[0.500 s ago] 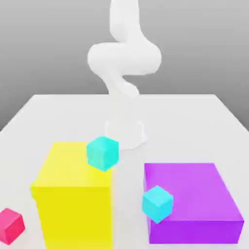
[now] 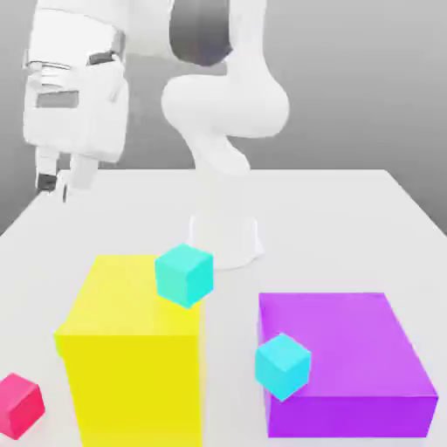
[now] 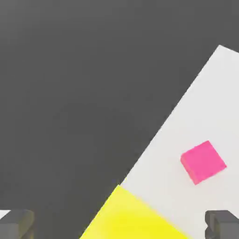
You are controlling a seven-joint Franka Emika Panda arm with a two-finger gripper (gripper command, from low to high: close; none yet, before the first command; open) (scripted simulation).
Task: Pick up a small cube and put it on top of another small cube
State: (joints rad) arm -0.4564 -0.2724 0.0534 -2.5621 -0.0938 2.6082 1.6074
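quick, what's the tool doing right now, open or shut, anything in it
Tool: open, holding nothing, up in the air over the table's far corner on the exterior view's left.

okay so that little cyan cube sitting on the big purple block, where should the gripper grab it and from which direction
Take the cyan cube by two opposite upright faces, coming straight down from above. It sits at the near corner of the purple block, top face clear. It looks turned relative to the block's edges, so the open gripper probably needs its wrist rotated to match.

Two cyan cubes (image 2: 184, 274) (image 2: 283, 366), seemingly against blocks.
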